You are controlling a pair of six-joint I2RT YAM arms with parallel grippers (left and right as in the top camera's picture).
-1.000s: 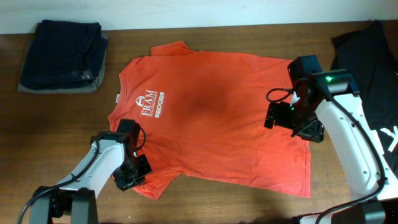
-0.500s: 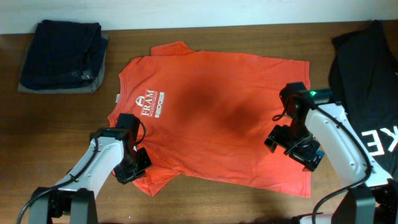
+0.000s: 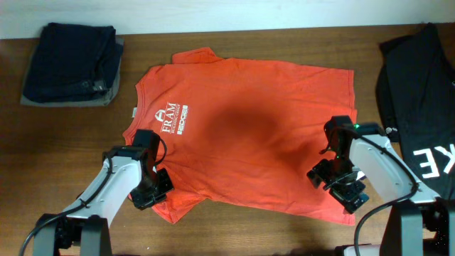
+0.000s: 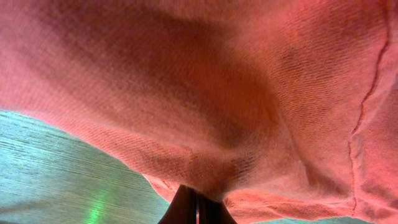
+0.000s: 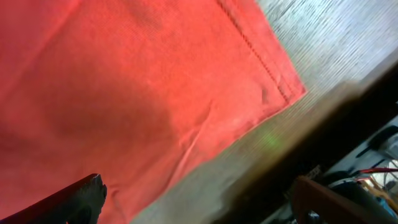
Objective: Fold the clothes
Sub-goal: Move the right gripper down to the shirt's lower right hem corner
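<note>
Red-orange T-shirt (image 3: 249, 135) lies spread flat on the counter (image 3: 249, 229), print side up. The collar is toward the left and the hem toward the right. The white lettering (image 3: 170, 118) is visible near the collar.

Left end effector (image 3: 155, 192) is pinched closed on the near sleeve (image 3: 176, 208). In the left wrist view the cloth bunches right into the closed tips.

Right end effector (image 3: 341, 188) hovers over the near hem corner (image 5: 292, 93) with jaws wide and nothing in them. I can't tell whether it touches the fabric.

Handling, my read:
- The shirt is thin cotton knit, light and fully limp, with no stiffness to push against.
- It will drape and sag between grip points, so it needs two holds to keep an edge straight.
- It isn't fragile or slippery, but the knit stretches, so a hard pull will skew the fold line.
- It may drag on the wood grain, so lift it rather than slide it.

Best holds are the doubled seams, sleeve cuff and stitched hem corner, because they're thicker and easy to pinch as one layer. Avoid mid-panel grabs, which only bunch the cloth.

The black tee (image 3: 419, 85) sits just off the right side and the navy stack (image 3: 71, 60) is at the far left. Both are apart from the shirt.
</note>
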